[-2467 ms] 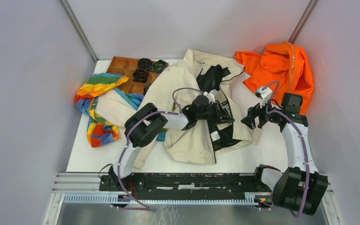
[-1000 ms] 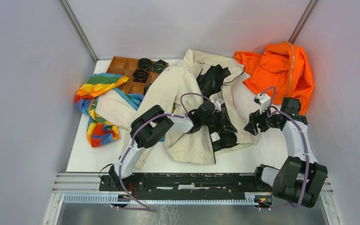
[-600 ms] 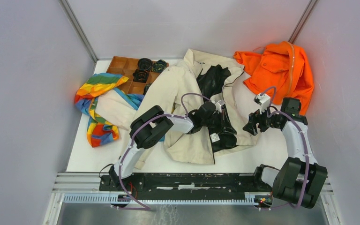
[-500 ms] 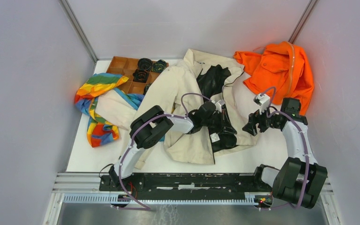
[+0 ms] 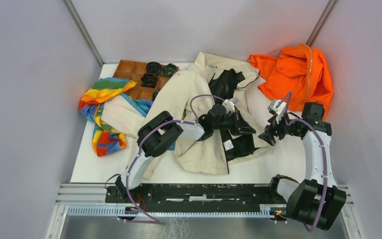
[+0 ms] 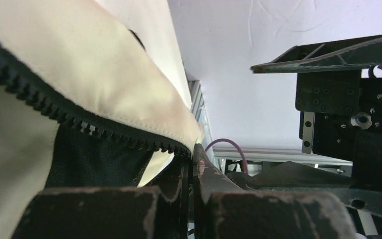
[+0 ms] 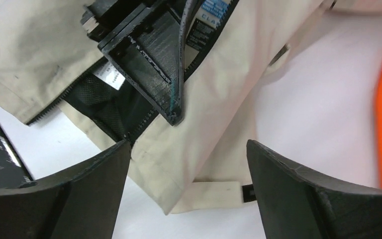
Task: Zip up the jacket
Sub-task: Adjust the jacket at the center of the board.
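Two arms meet over the jacket (image 5: 189, 99), which lies spread open mid-table with its collar toward the far side and the black lining showing. The left arm comes up from its base, elbow bent high, forearm stretched rightward across the cloth. The left gripper (image 5: 242, 128) is pinched tight on the jacket's zipper edge, and the wrist cam shows the teeth running right into the closed fingers (image 6: 238, 209). The right arm arches up from its corner and bends back to the left. The right gripper (image 5: 268, 135) is spread wide and hovers over the jacket's right hem; can't tell if it touches the cloth.
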Controlling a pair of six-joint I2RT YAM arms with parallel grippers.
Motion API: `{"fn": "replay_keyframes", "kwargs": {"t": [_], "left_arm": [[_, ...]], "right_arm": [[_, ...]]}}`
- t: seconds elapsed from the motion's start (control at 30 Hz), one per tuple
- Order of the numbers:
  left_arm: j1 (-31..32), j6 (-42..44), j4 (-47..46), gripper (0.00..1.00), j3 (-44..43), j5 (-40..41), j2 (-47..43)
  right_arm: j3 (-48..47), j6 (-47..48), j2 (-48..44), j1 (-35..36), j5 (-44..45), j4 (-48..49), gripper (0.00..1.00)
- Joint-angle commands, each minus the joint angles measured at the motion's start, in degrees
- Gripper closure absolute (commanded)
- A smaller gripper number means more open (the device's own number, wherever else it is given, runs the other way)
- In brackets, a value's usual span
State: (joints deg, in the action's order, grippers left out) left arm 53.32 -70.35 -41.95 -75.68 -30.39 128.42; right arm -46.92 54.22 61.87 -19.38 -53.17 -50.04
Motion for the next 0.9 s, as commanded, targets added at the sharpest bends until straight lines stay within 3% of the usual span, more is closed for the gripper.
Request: {"fn": "replay_keyframes", "kwargs": {"t": [0.0, 0.1, 0.2, 0.53, 0.73, 0.87], "left_arm": [[-0.49, -5.15, -6.52, 0.98, -1.72, -0.08, -0.91], [-0.87, -5.01, -6.08, 0.98, -2.28, -0.06, -0.66], [-1.35, -4.51, -5.34, 0.98, -2.92, -0.44, -0.15], [-1.66, -5.84, -5.02, 0.98, -5.29, -1.26, 1.48], [-1.65, -6.80, -4.46, 0.98, -7.12, -2.31, 2.48], [-1.69, -7.10, -4.37, 0.98, -7.39, -2.61, 2.51]], "right_arm": [[-3.01, 21.04, -3.04, -0.40, -2.15, -6.00, 0.04], [-0.54, 33.01, -5.41, -0.49, -0.37, -6.10, 0.02], [1.11, 37.32, -6.06, -0.53, 1.48, -3.16, 0.02], [3.61, 59.17, -1.99, -0.58, 0.54, -12.97, 0.02], [6.05, 58.55, -3.07, -0.49, 0.08, -11.11, 0.02], [10.07, 48.48, -6.16, -0.53, 1.16, 0.98, 0.02]]}}
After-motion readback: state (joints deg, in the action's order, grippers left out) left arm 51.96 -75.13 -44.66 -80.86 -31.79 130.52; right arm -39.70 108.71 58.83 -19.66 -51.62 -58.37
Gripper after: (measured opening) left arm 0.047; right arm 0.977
